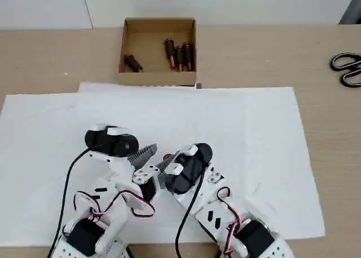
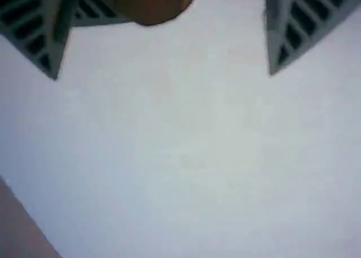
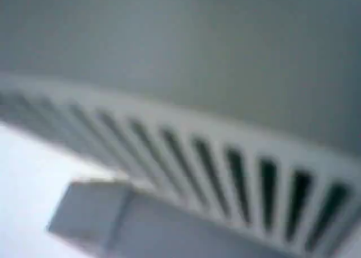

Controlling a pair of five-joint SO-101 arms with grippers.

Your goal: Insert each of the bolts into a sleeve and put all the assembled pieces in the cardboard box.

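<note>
Left gripper (image 2: 162,73) first, well in from the near edge: its jaws stand wide apart over the white paper sheet (image 1: 242,134), and a copper-brown piece (image 2: 151,4) sits up between them, close to one finger. Whether that finger touches it, I can't tell. Right gripper (image 1: 167,163) is nose to nose with it, the two arms meeting over the paper. Whether that one is apart or clamped, I can't tell from here.

Looks to me like the mating step, bolt into sleeve. To do it well, I'd say line the two parts up on one axis before pushing, press straight, and let neither arm release until the piece is seated.

Further back, the cardboard box (image 1: 158,78) sits just past the paper's far edge. Four assembled pieces are in it: a lone piece (image 1: 133,62) to one side, a trio (image 1: 179,55) lying close together on the other. Beyond, at the table's edge, scissors (image 1: 347,68).
</note>
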